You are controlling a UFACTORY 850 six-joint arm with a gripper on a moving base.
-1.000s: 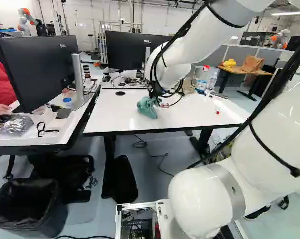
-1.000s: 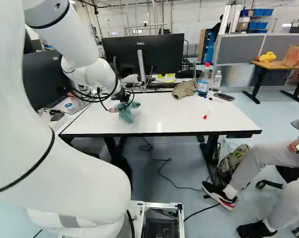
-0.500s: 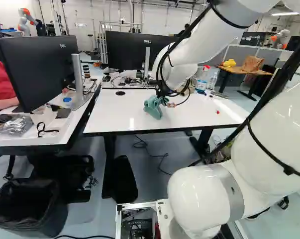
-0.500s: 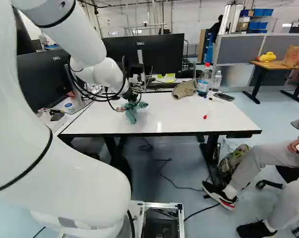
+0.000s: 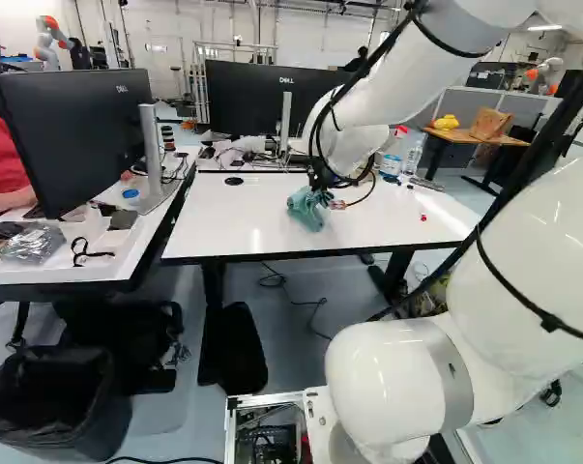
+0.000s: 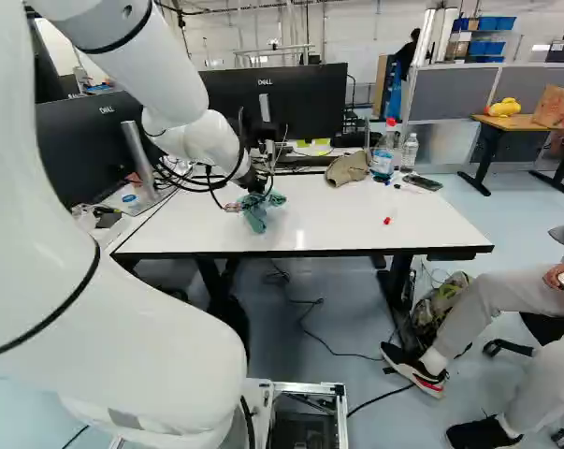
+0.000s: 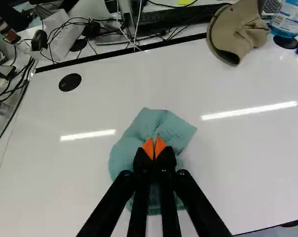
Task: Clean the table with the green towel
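In the right base view my gripper (image 6: 257, 192) is low over the white table (image 6: 356, 220), at the bunched green towel (image 6: 254, 216). The wrist view shows the gripper (image 7: 154, 147) shut on the towel (image 7: 158, 123), its orange fingertips close together on a pinched fold. Cloth spreads out ahead of the fingers and to both sides, partly hidden under them. In the left base view the towel (image 5: 306, 209) hangs below the wrist, down at the table's surface.
Towards the table's back right are a tan cap (image 6: 348, 168), a blue-labelled bottle (image 6: 383, 161), a clear bottle (image 6: 410, 152) and a dark phone (image 6: 423, 182). A small red item (image 6: 387, 221) lies nearer the front. Monitors (image 6: 272, 103) stand behind and left. Another robot (image 5: 51, 41) stands far back.
My arm has moved to the right over the table, and the towel has travelled with the gripper. The base and the other things on the table have stayed put.
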